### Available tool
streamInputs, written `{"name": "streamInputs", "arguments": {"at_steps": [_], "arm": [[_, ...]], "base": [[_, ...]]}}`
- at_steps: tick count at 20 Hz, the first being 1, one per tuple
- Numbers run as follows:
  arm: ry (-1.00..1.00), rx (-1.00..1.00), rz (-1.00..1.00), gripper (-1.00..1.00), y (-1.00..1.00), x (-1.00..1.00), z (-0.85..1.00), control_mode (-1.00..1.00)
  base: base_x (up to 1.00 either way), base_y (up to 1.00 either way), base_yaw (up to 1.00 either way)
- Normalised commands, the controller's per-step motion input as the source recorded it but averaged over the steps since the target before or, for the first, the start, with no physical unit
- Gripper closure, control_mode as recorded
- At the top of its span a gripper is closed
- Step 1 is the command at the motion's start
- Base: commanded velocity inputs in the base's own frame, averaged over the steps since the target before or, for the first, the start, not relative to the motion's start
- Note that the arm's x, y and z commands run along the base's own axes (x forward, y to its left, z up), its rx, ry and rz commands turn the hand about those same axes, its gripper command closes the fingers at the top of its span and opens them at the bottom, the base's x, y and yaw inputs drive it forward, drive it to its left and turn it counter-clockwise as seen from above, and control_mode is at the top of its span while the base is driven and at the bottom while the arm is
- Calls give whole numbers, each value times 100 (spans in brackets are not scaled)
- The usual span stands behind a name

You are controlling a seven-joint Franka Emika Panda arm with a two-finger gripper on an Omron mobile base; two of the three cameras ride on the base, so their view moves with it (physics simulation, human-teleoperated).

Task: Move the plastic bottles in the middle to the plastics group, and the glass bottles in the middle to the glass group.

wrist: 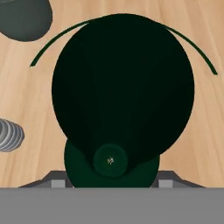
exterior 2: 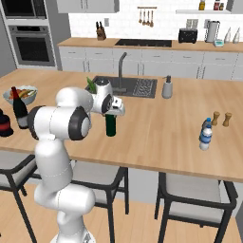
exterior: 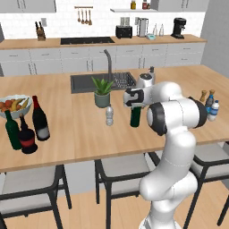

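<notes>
So on the table: one tall dark wine bottle with red foil (exterior: 40,119), one short dark green bottle (exterior: 135,116), one small clear plastic bottle (exterior: 109,116), two brown pepper mills (exterior 2: 216,118).

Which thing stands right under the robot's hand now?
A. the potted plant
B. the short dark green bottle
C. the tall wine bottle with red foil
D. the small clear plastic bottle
B: the gripper is over the top of the short dark green bottle, while the small clear plastic bottle stands apart on the counter beside it.
</notes>
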Motion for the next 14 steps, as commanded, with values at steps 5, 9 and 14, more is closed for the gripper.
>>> {"name": "streamInputs", "arguments": {"at_steps": [5,9,14], "arm": [[-13,0,0,100,0,-39,26,-100],[-9,0,8,100,9,-93,56,-100],[0,0,25,100,66,-44,37,-100]], "base": [[0,0,0],[0,0,0],[0,0,0]]}}
